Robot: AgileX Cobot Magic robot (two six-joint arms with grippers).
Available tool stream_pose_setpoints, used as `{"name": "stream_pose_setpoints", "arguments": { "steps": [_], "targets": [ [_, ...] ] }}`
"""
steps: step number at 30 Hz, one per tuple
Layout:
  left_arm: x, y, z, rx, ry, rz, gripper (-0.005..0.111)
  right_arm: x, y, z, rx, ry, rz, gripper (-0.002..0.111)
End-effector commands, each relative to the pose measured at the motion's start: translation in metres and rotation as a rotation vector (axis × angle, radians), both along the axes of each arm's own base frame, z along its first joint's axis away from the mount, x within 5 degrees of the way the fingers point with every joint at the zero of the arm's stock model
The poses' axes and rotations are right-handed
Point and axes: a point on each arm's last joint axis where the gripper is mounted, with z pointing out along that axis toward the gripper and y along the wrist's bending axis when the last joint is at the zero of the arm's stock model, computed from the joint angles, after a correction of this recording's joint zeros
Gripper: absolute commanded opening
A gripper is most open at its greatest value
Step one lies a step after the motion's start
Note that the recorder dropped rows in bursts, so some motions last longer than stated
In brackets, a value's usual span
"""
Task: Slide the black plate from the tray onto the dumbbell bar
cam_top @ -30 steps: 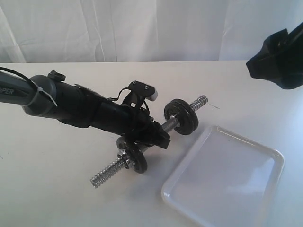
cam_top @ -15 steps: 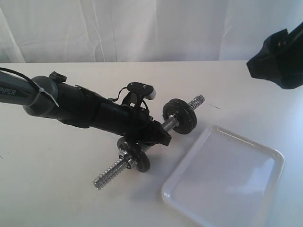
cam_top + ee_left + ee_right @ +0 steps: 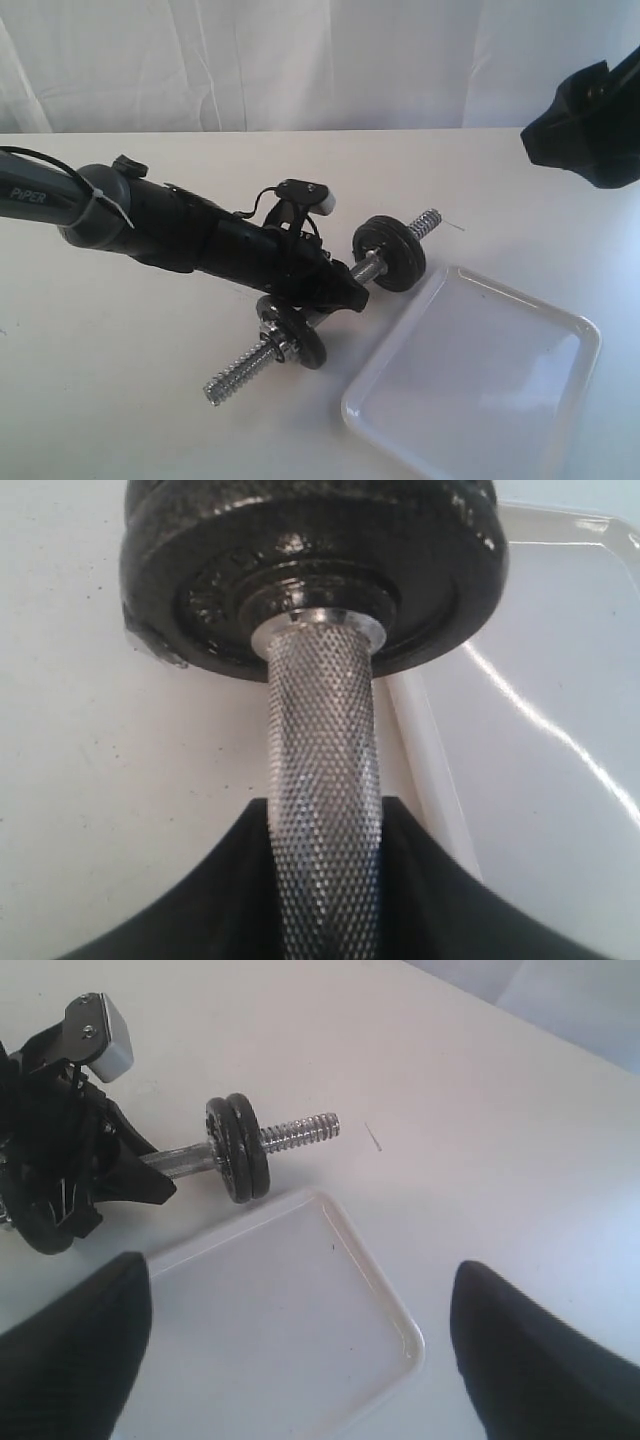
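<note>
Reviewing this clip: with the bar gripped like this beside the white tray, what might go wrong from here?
1. No collar shows on the bare threaded end beyond the two matte-black iron discs. If the left gripper tips the chrome knurled dumbbell bar, they might slide off.
2. Those discs sit close to the rim of the glossy white rectangular tray; lowering the bar could knock it.

One dumbbell bar (image 3: 368,268), one tray (image 3: 480,395), one left tool (image 3: 345,292), one right tool (image 3: 300,1275), at least three black plates (image 3: 238,1148) (two paired together).
</note>
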Motion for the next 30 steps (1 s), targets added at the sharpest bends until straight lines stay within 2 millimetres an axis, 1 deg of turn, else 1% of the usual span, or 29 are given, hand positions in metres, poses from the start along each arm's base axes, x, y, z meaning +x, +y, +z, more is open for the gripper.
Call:
{"name": "stream_pose_setpoints", "arguments": {
  "steps": [1, 11, 14, 21, 25, 30],
  "targets": [
    [-0.006, -0.009, 0.034, -0.132, 0.011, -0.072, 0.000, -0.001, -0.002, 0.001, -0.004, -0.009, -0.008, 0.076],
    [-0.006, -0.008, 0.033, -0.120, 0.022, -0.071, 0.000, -0.001, -0.002, 0.001, -0.002, -0.010, -0.007, 0.076],
    [-0.005, -0.008, 0.030, -0.111, 0.028, -0.053, 0.000, -0.001, -0.002, 0.001, 0.001, -0.009, -0.010, 0.076],
    [-0.004, -0.009, 0.015, -0.103, 0.085, -0.047, 0.000, -0.001, -0.002, 0.001, 0.007, -0.007, -0.015, 0.076],
    [-0.005, -0.010, 0.011, -0.102, 0.096, -0.054, 0.000, -0.001, -0.002, 0.001, 0.007, -0.007, -0.015, 0.076],
    [-0.005, -0.010, 0.011, -0.103, 0.098, -0.056, 0.000, -0.001, -0.002, 0.001, 0.007, -0.007, -0.015, 0.076]
  ]
}}
